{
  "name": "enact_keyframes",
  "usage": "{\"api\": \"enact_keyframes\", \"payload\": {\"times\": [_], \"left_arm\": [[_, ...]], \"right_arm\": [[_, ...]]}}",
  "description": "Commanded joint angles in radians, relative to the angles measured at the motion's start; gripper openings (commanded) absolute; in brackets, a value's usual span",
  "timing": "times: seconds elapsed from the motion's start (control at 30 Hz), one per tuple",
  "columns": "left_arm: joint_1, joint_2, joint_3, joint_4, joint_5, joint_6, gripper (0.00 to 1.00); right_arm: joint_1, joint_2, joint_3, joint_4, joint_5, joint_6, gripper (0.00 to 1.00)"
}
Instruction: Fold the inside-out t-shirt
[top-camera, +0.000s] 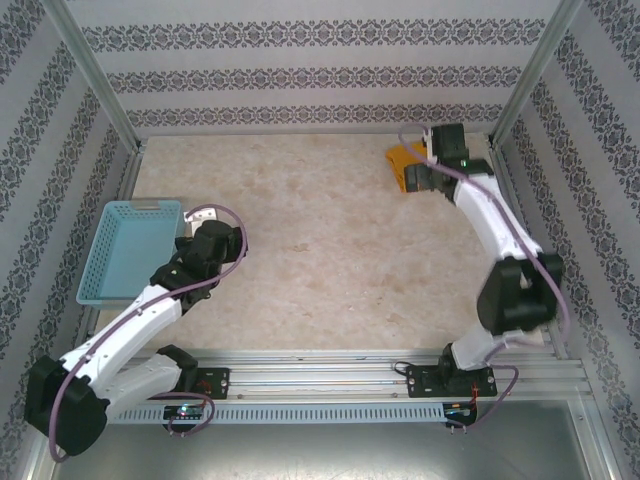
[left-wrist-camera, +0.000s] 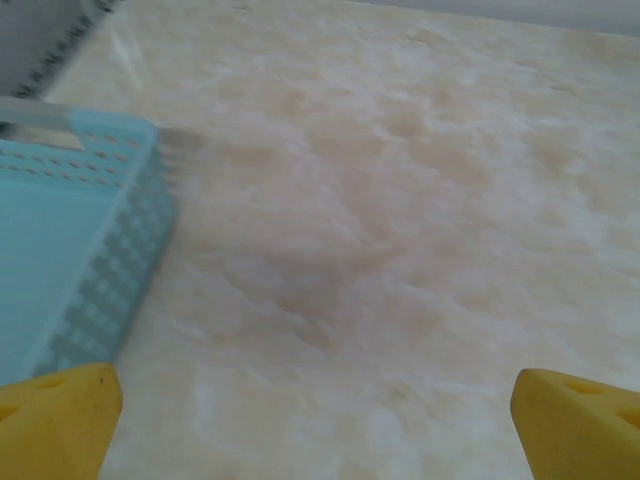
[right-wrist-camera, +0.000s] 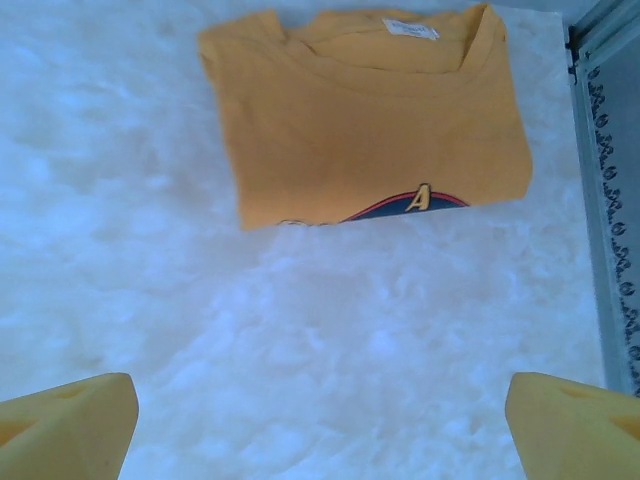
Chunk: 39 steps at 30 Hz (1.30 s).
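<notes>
We see the inside-out t-shirt (right-wrist-camera: 370, 120) lying folded into a compact rectangle at the far right corner of the table (top-camera: 330, 250). Its collar label faces up, and a sliver of the dark emblem peeks out at the near edge. The right gripper (right-wrist-camera: 320, 410) hovers just short of it, claw spread wide and holding nothing. The left gripper (left-wrist-camera: 320, 420) is equally wide, beside the blue basket (top-camera: 130, 255), whose floor we see as bare plastic.
</notes>
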Motion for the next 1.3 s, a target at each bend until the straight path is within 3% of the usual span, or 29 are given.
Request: {"api": "enact_keyframes", "payload": {"times": [0.0, 0.13, 0.23, 0.43, 0.63, 0.73, 0.97, 1.13, 1.17, 1.27], "left_arm": [[0.035, 0.055, -0.018, 0.209, -0.135, 0.197, 1.0], [0.123, 0.146, -0.064, 0.336, -0.126, 0.242, 1.0], [0.142, 0.214, -0.119, 0.504, -0.176, 0.334, 1.0], [0.207, 0.29, -0.269, 0.824, -0.023, 0.402, 1.0], [0.276, 0.349, -0.351, 1.087, 0.168, 0.417, 1.0], [0.296, 0.372, -0.34, 1.099, 0.231, 0.454, 1.0], [0.311, 0.391, -0.371, 1.185, 0.272, 0.482, 1.0], [0.343, 0.62, -0.443, 1.576, 0.295, 0.481, 1.0], [0.342, 0.634, -0.446, 1.594, 0.302, 0.489, 1.0], [0.359, 0.578, -0.386, 1.385, 0.35, 0.47, 1.0]], "right_arm": [[0.029, -0.16, -0.266, 0.255, 0.026, 0.116, 0.97], [0.015, -0.4, -0.646, 0.593, 0.087, 0.168, 0.98], [-0.014, -0.449, -0.844, 0.873, 0.083, 0.156, 0.98], [-0.02, -0.406, -0.879, 0.886, 0.167, 0.089, 0.98], [-0.034, -0.39, -0.933, 0.989, 0.02, 0.077, 0.98], [-0.034, -0.407, -0.956, 1.026, 0.004, 0.073, 0.98], [-0.036, -0.438, -0.982, 1.049, -0.009, 0.07, 0.98], [-0.036, -0.419, -0.978, 1.051, -0.003, 0.066, 0.98], [-0.042, -0.408, -0.98, 1.061, 0.0, 0.066, 0.98], [-0.069, -0.349, -0.981, 1.108, -0.022, 0.076, 0.98]]}}
